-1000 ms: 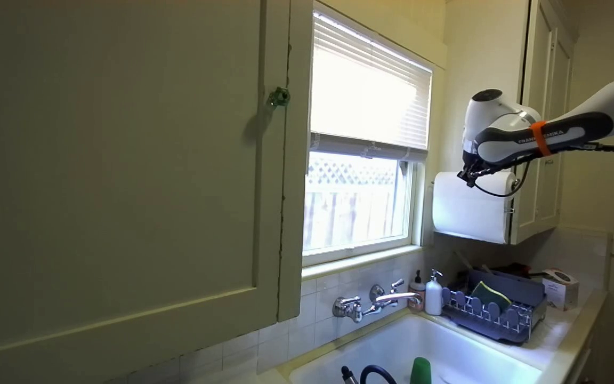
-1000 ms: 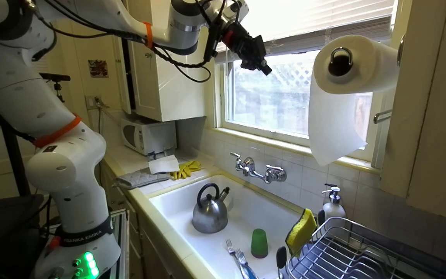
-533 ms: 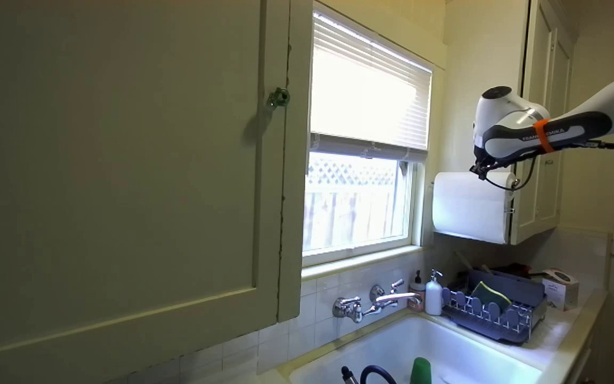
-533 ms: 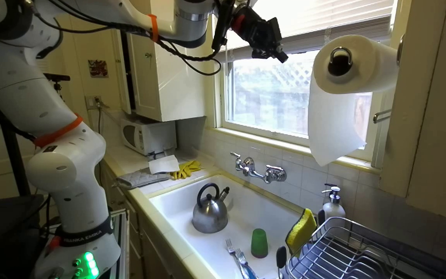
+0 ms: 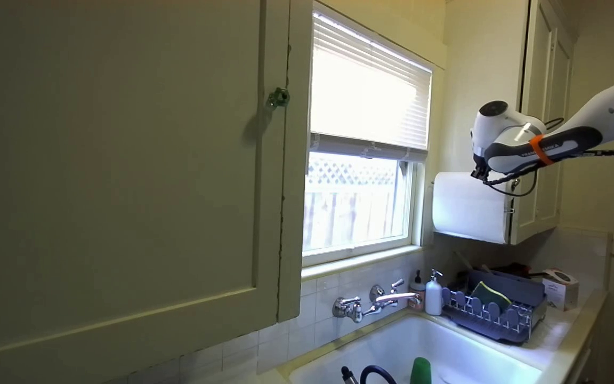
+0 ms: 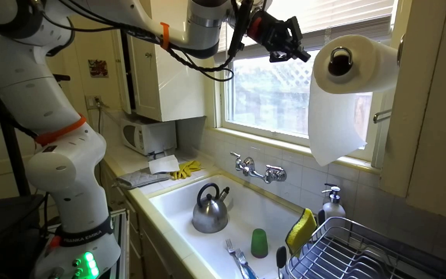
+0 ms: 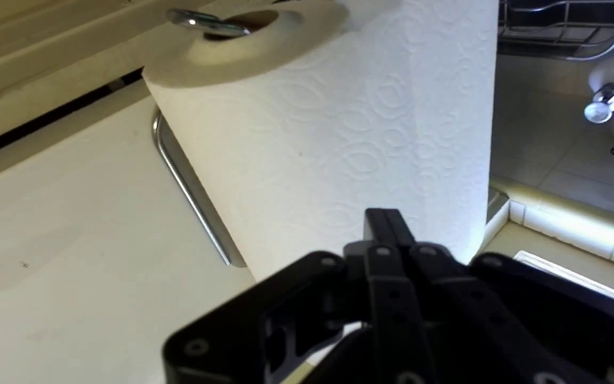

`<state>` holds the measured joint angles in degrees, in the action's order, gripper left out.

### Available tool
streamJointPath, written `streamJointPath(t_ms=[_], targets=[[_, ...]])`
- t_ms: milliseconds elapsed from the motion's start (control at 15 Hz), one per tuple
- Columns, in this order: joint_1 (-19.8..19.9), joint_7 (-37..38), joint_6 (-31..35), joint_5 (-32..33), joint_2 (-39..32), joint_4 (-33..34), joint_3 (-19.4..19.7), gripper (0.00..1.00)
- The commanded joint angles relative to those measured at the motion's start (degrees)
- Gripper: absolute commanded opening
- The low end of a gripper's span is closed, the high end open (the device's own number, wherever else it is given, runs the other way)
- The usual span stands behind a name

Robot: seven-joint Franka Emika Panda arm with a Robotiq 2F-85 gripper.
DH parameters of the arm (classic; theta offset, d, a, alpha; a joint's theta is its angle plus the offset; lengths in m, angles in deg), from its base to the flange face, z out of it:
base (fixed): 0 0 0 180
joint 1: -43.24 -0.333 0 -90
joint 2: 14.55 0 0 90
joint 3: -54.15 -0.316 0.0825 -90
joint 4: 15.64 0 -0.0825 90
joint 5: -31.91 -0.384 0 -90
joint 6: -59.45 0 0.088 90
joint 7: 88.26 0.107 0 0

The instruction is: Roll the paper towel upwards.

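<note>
Pointing at the roll [image 6: 366,68] in an exterior view, the tool [image 6: 305,57] sits just short of it, with a sliver of daylight showing between. The roll hangs off the cabinet [image 6: 443,116] side, loose sheet [image 6: 329,128] dangling on the tool's side. My guess: pushing up there winds it in, but any downward drag would just unspool more. The arm [image 6: 29,97] has a band [image 6: 83,236] at its base reading FRANKA EMIKA.

Wrist view: tool's pinched narrow, tips [image 7: 375,226] together, nothing in them that I can see. Can't judge contact from here. Press too hard and I'd expect the soft paper to dent or rip; too light and the tips probably just skid. Snagging the holder's [image 7: 195,20] wire end would be bad too.

In an exterior view, there's blurry lettering on the arm by an orange strap [image 5: 540,150], likely the same name. Print on the box [image 5: 562,293] on the desk [image 5: 560,321] is too small to read.
</note>
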<state>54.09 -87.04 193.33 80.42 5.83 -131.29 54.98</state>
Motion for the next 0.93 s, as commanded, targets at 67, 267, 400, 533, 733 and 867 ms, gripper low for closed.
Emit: streamJointPath(t_ms=[67,267,400,533,733,867], targets=[[-0.09,2.76,2.88,5.14,-1.81,-0.32,1.68,0.00],[-0.18,3.57,3.36,7.11,-2.56,-0.33,2.30,0.00],[-0.20,4.02,3.56,8.20,-2.86,-0.42,2.65,0.00],[-0.28,4.25,3.72,8.93,-3.12,-0.33,3.02,0.00],[-0.19,4.60,4.00,10.11,-3.41,-0.09,3.53,0.00],[-0.17,4.87,4.11,10.70,-3.49,0.08,3.90,0.00]])
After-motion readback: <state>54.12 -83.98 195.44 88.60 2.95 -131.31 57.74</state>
